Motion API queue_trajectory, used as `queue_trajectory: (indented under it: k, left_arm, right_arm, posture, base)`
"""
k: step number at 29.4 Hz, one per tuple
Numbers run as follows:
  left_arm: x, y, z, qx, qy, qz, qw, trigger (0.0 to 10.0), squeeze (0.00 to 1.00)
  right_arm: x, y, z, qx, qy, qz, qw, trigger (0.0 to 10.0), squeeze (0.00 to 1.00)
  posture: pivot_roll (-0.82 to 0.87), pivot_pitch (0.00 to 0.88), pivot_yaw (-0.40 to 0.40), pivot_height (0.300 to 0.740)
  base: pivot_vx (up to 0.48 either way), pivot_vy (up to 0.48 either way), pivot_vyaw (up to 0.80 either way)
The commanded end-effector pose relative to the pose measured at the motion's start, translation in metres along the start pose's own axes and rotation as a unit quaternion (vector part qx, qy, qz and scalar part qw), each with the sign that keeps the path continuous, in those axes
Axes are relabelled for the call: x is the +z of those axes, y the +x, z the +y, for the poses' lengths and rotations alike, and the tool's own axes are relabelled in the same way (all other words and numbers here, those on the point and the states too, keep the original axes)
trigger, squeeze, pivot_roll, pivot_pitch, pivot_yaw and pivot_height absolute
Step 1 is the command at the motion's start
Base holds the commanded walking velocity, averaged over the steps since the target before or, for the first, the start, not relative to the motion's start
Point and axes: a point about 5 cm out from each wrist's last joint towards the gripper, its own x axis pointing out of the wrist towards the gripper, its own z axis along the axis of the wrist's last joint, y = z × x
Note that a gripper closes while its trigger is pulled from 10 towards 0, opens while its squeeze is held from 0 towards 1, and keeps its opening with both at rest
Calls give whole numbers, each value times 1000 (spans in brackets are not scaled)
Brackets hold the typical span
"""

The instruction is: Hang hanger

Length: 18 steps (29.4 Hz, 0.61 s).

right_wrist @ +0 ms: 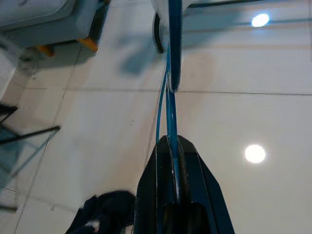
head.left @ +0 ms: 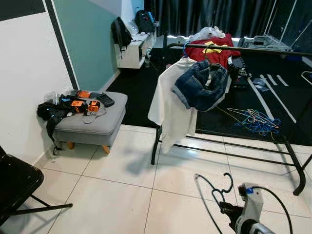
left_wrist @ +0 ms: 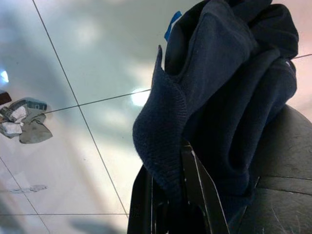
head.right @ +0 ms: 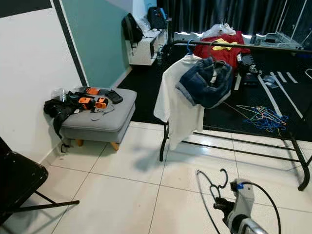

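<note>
While white tiled floor point(head.left: 122, 190) lies open between the grey ottoman point(head.left: 90, 124) by the wall and the black clothes rack point(head.left: 229, 151), a folding chair point(head.left: 17, 187) stands at the near left edge. Low in the foreground, the right gripper point(right_wrist: 170, 146) is clamped tight on a thin wire hanger point(head.left: 217, 192), whose hook curls upward and whose long axis runs away toward the rack. Beyond it, a white shirt point(head.left: 170, 105) and denim shorts point(head.left: 202, 85) hang on the rail. Dark knit cloth point(left_wrist: 224, 92) drapes over the left gripper point(left_wrist: 168, 204); I cannot tell how its fingers stand.
</note>
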Motion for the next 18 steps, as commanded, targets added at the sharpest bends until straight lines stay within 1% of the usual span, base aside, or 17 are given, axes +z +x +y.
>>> queue_trajectory:
  k: [1, 18]
  left_arm:
    - [58, -82, -42, -479, 113, -279, 825, 10000, 0]
    - [58, -82, -42, -479, 113, -279, 825, 10000, 0]
  right_arm:
    - [-9, -4, -4, -5, 8, -14, 1000, 10000, 0]
    - [-9, -4, -4, -5, 8, -14, 1000, 10000, 0]
  posture:
    - [-68, 0, -6, 740]
    - [-68, 0, -6, 740]
  base:
    - [0, 0, 0]
    - [0, 0, 0]
